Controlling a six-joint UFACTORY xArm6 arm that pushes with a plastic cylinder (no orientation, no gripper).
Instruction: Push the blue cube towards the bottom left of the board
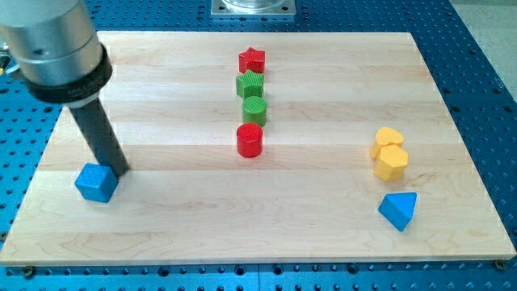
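The blue cube [96, 183] sits near the bottom left of the wooden board [323, 234]. My tip [119, 170] rests on the board just to the right of and slightly above the cube, touching or nearly touching its upper right edge. The dark rod rises up and to the left to the arm's grey body at the view's top left.
A column at the board's middle top holds a red star [252, 60], a green star-like block [250, 84], a green cylinder [254, 108] and a red cylinder [250, 140]. Two yellow blocks [389, 153] and a blue triangle [399, 209] lie at the right.
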